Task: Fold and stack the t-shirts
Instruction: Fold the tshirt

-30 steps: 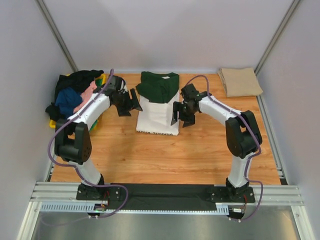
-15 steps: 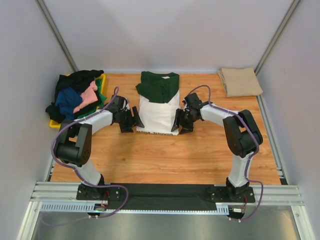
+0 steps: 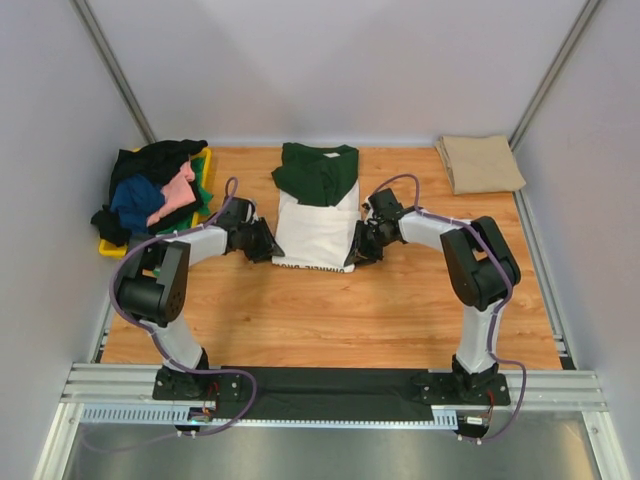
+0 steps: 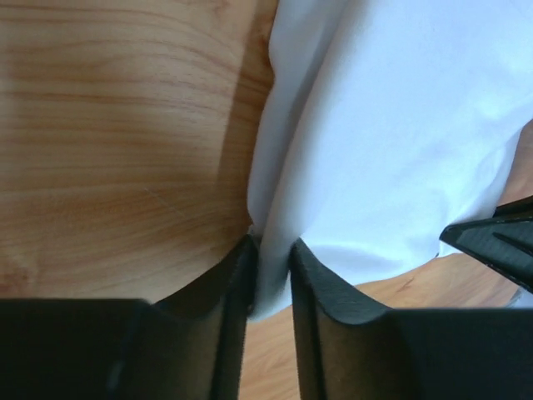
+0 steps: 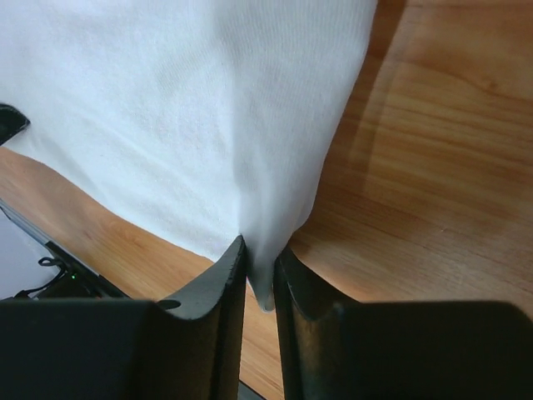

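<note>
At the far left of the wooden surface (image 3: 330,310), a heap of t-shirts (image 3: 150,190), black, blue, pink and green, lies piled on a yellow tray (image 3: 104,247). Just right of it, the left pincer (image 4: 271,250) sits low on the wood, its two fingers clamped on the near left corner of the cream t-shirt (image 3: 318,228), a thin fold of white cloth squeezed between them. That t-shirt lies flat at the middle of the surface, its dark green part at the far end. The right pincer (image 5: 261,250) grips the near right corner likewise, pressed together on the cloth. A folded tan t-shirt (image 3: 480,163) rests in the far right corner, well apart.
</note>
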{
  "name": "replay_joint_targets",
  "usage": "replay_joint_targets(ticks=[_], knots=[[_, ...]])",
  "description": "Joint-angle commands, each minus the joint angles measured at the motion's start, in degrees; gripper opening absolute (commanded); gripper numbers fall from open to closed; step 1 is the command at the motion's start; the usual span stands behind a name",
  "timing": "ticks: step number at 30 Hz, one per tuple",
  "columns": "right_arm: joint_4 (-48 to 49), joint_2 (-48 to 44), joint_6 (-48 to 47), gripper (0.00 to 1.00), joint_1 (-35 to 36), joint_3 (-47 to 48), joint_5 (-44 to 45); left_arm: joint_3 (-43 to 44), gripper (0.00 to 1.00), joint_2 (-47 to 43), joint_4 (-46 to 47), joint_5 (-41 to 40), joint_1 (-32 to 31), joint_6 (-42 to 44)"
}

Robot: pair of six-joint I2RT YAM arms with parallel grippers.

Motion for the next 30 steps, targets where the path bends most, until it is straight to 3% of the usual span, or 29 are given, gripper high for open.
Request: replay_joint_targets(ticks=[1, 3, 4, 5, 11, 15, 25, 30], knots=[[0.54, 3.04, -1.02, 0.18, -0.05, -0.57, 2.80, -2.15, 0.30, 2.60, 0.79, -3.53, -0.08, 0.02], [0.80, 2.87, -1.02, 0.09, -0.23, -0.83, 2.71, -2.42, 0.19, 2.51, 1.76, -3.01, -0.08, -0.42], [0.89, 2.78, -1.02, 0.06, -0.32, -0.92, 2.71, -2.68, 0.06, 2.08, 2.02, -2.83, -0.26, -0.60], [1.15, 2.52, -1.02, 0.00, -0.41, -1.18, 2.62, -2.77, 0.00, 1.81, 2.38, -2.57, -0.43, -0.60], [0.72, -4.41, -1.11, 0.00, -1.02, -5.66, 3.58, -4.87, 0.00, -5.30, -2.17, -4.49, -2.80, -0.78], [-1.21, -13.80, -0.50, 0.00, -0.93, -10.67, 4.55, -8.82, 0.00, -12.94, -6.32, -5.46, -4.21, -1.04], [-9.20, -41.23, 4.77, 0.00, 4.16, -26.40, 10.17, -19.11, 0.00, -42.62, -24.31, -6.44, -9.66, -5.17], [-18.52, -51.53, 8.73, 0.00, 8.90, -23.71, 15.62, -12.82, 0.00, -53.28, -36.19, -6.95, -10.98, -5.44]])
